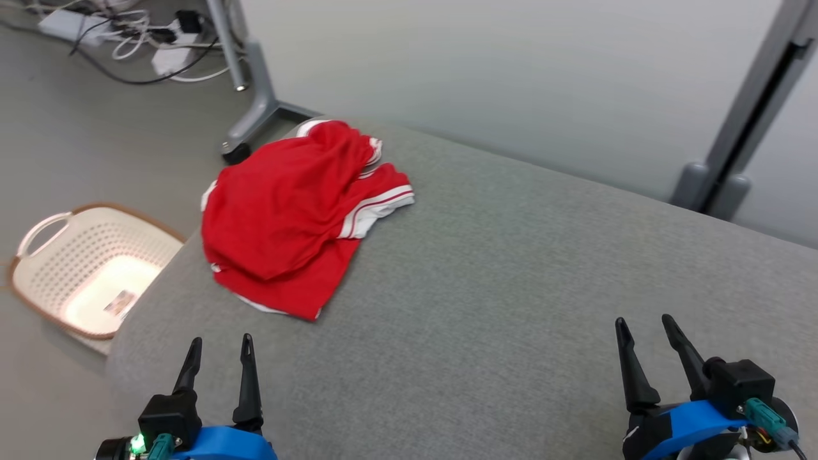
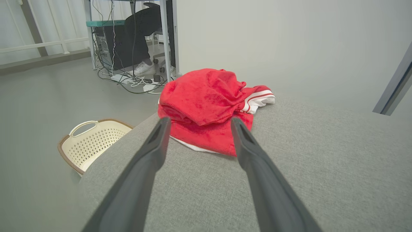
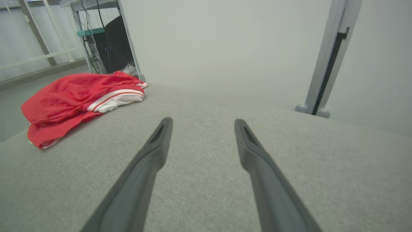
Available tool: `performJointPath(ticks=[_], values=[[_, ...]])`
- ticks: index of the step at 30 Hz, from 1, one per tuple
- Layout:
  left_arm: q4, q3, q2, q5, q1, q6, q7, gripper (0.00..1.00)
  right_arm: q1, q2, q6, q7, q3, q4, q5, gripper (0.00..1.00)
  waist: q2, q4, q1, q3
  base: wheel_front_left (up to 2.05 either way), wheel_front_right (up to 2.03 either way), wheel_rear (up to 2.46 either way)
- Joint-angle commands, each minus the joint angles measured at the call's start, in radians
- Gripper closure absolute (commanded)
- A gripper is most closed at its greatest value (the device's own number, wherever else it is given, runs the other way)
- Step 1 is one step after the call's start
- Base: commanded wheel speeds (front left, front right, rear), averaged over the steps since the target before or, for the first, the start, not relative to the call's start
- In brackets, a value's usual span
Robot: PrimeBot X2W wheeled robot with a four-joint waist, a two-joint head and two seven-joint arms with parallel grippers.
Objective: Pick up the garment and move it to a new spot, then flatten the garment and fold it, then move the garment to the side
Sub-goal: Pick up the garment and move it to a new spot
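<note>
The red garment [image 1: 287, 217] with white striped trim lies crumpled in a loose heap at the far left corner of the grey fabric-covered surface [image 1: 511, 287], its folds bunched over one another and one white-banded hem turned towards the middle of the surface. The left gripper [image 1: 221, 338] hovers over the near left edge, its two dark fingers spread apart and empty; in the left wrist view that gripper [image 2: 200, 120] points straight at the garment [image 2: 206, 106], with bare fabric between the fingertips and the cloth. The right gripper [image 1: 642, 318] hangs over the near right edge, its fingers likewise spread and holding nothing, well apart from the garment; in the right wrist view that gripper [image 3: 203, 120] faces bare grey surface, with the garment [image 3: 70, 100] off to the side. On the floor beside the left edge stands a cream perforated basket [image 1: 77, 255] with a brown rim. Beyond the far left corner, cables [image 1: 147, 45] lie tangled near a grey desk leg [image 1: 255, 96].
</note>
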Motion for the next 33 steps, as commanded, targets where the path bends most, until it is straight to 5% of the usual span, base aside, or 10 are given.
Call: performJointPath(ticks=[1, 13, 19, 24, 33], values=[[-0.004, 0.002, -0.002, -0.007, 0.004, 0.005, -0.001, 0.00, -0.010, -0.006, 0.000, -0.001, 0.006, 0.004, 0.003, 0.00, 0.0000, 0.049, 0.0000, 0.029, 0.00, 0.00, 0.00], [-0.008, -0.002, -0.004, -0.016, 0.002, 0.012, -0.005, 0.00, -0.024, -0.006, 0.000, -0.003, 0.023, 0.020, 0.013, 0.00, 0.0000, 0.074, 0.0000, 0.034, 0.00, 0.00, 0.00], [-0.057, 0.022, -0.014, -0.085, -0.039, -0.029, 0.002, 0.00, -0.032, -0.006, 0.000, -0.003, 0.019, 0.019, 0.014, 0.00, 0.0000, 0.057, 0.0000, 0.049, 0.00, 0.00, 0.00], [-0.130, 0.045, 0.045, -0.131, -0.167, -0.080, 0.120, 0.00, -0.034, -0.006, 0.000, 0.005, 0.002, 0.001, -0.007, 0.00, 0.0000, 0.049, 0.0000, 0.082, 0.00, 0.00, 0.00], [-0.016, 0.164, 0.183, -0.253, -0.461, -0.078, 0.430, 0.00, -0.091, -0.006, 0.000, 0.043, 0.041, -0.053, -0.035, 0.00, 0.0000, -0.061, 0.0000, 0.209, 0.00, 0.00, 0.00]])
